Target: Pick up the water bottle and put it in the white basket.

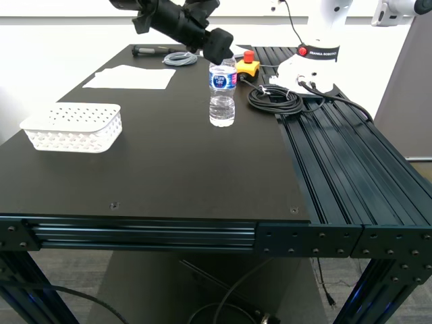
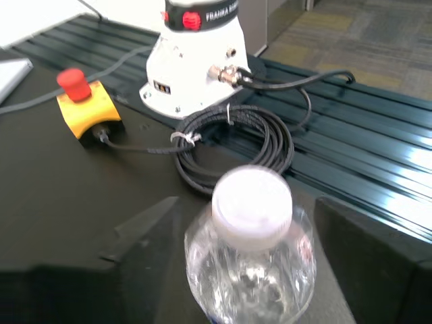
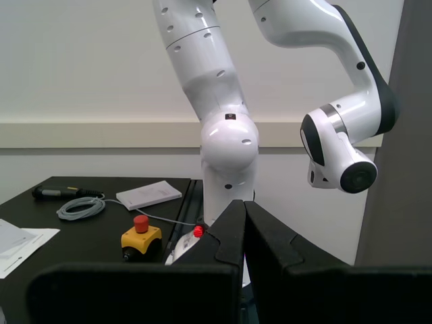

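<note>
The water bottle (image 1: 222,94) stands upright on the black table, clear with a white cap and a blue-and-white label. My first gripper (image 1: 225,57) hangs just above and behind its cap. In the first wrist view the cap (image 2: 252,202) lies between the spread fingers (image 2: 145,233) of my first gripper (image 2: 246,200), which is open and not touching it. The white basket (image 1: 74,126) sits empty near the exterior view's left edge of the table. My second gripper (image 3: 244,204) is shut on nothing and faces the white robot arm; it is out of the exterior view.
A coiled black cable (image 1: 275,98) and a yellow box with a red button (image 1: 247,65) lie just behind the bottle. A white robot base (image 1: 307,64) stands at the back right. White paper sheets (image 1: 131,77) lie at the back left. Slotted rails (image 1: 344,155) run along the right.
</note>
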